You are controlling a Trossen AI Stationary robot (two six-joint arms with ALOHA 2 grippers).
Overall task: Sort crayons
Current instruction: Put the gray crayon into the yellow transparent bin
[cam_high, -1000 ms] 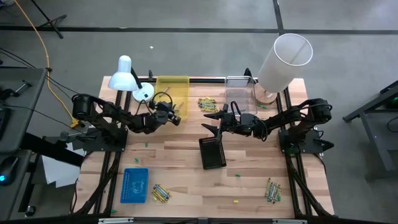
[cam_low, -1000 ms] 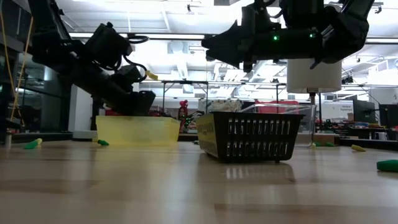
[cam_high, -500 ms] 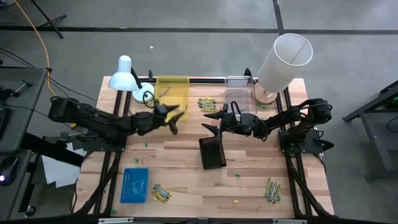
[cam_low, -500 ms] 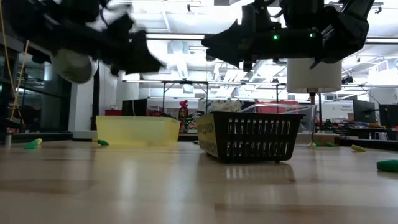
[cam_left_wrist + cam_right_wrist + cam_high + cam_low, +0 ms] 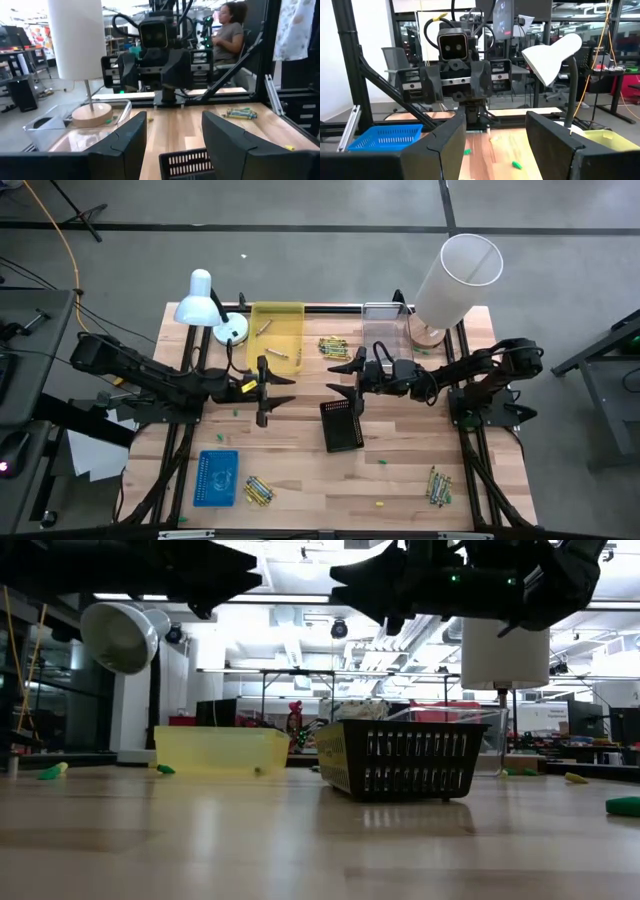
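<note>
Two arms, four trays: yellow (image 5: pixel 277 330), clear (image 5: pixel 385 325), black (image 5: pixel 342 426), blue (image 5: pixel 217 477), two lamps, white (image 5: pixel 205 302) and shaded (image 5: pixel 455 277), three crayon heaps (image 5: pixel 334 346) (image 5: pixel 257 491) (image 5: pixel 438 485)

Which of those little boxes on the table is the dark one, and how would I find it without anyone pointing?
Start at the tall white lampshade at the table's far right corner, then look toward the middle of the wooden table. There, just below the right gripper, sits the black basket. Unlike the yellow tray, the clear tray and the blue basket, it is black with slotted sides.
</note>
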